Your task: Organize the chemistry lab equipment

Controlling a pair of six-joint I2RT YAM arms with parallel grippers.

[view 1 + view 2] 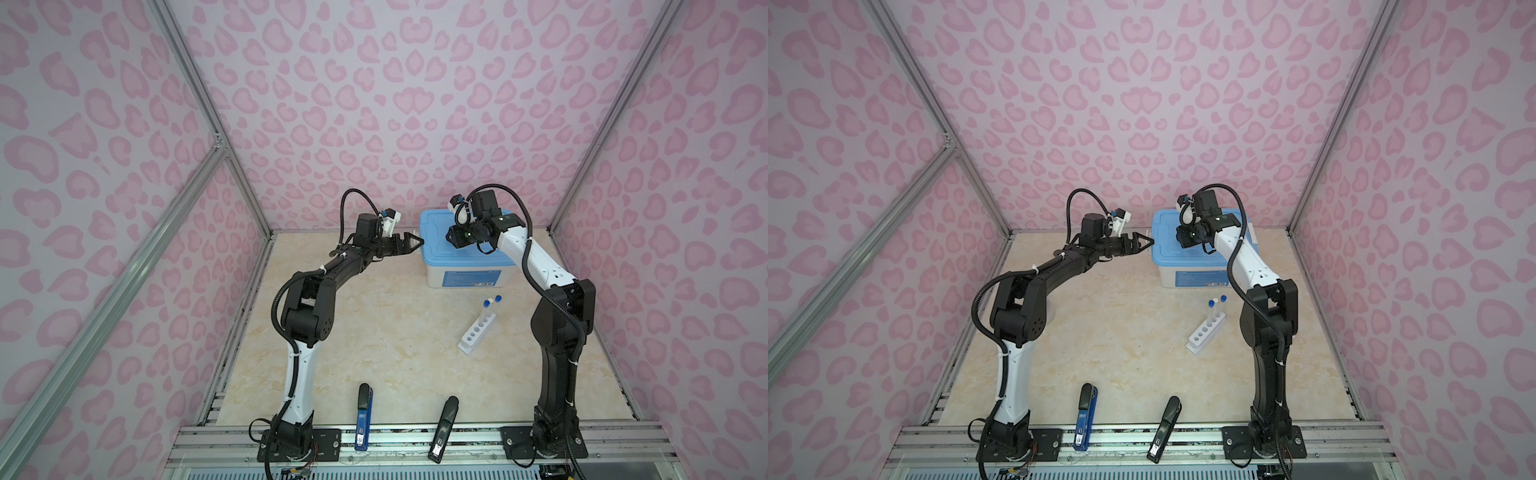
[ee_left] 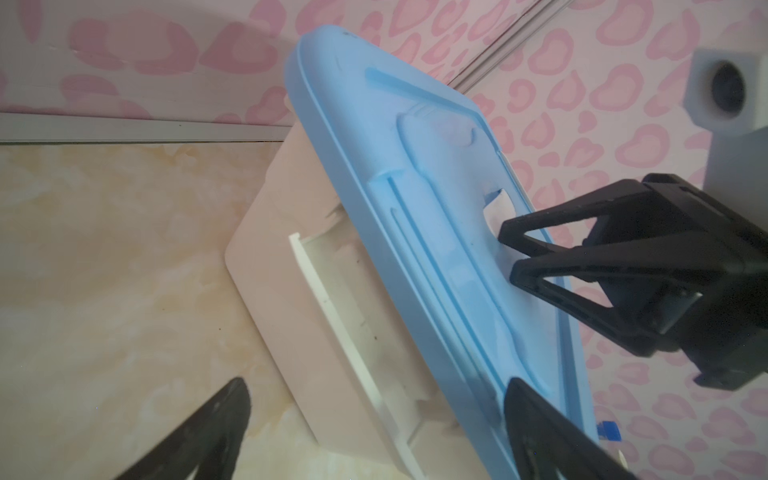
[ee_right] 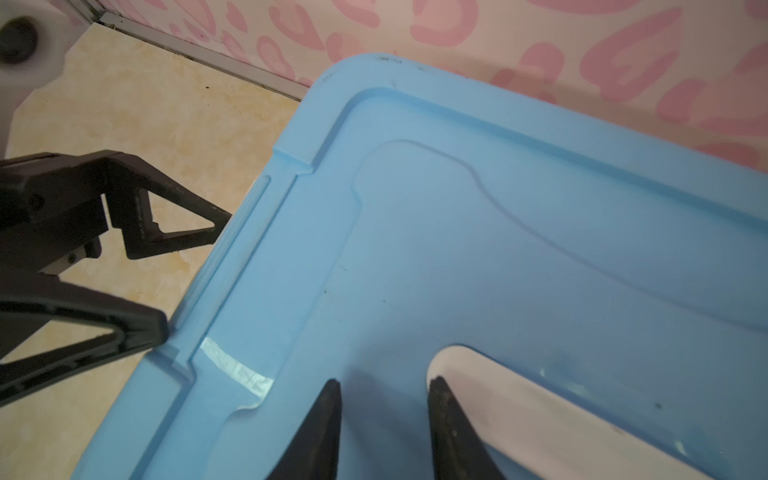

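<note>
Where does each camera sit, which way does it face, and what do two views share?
Top views: high above the bases, looking down toward the back wall; left arm and right arm whole.
Left wrist: on the left arm, facing the blue lid from its side; left end effector, right end effector show.
Right wrist: above the lid, looking down; both end effectors show.
Shared: both wrist views show the lid.

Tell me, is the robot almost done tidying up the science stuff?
Only partway. Done: capped test tubes stand in the white rack. In hand: the left claw gapes open at the edge of the blue lid, which covers the white box; the right claw sits over the lid's top. To do: the rack is outside the box. What is inside cannot be seen.
</note>
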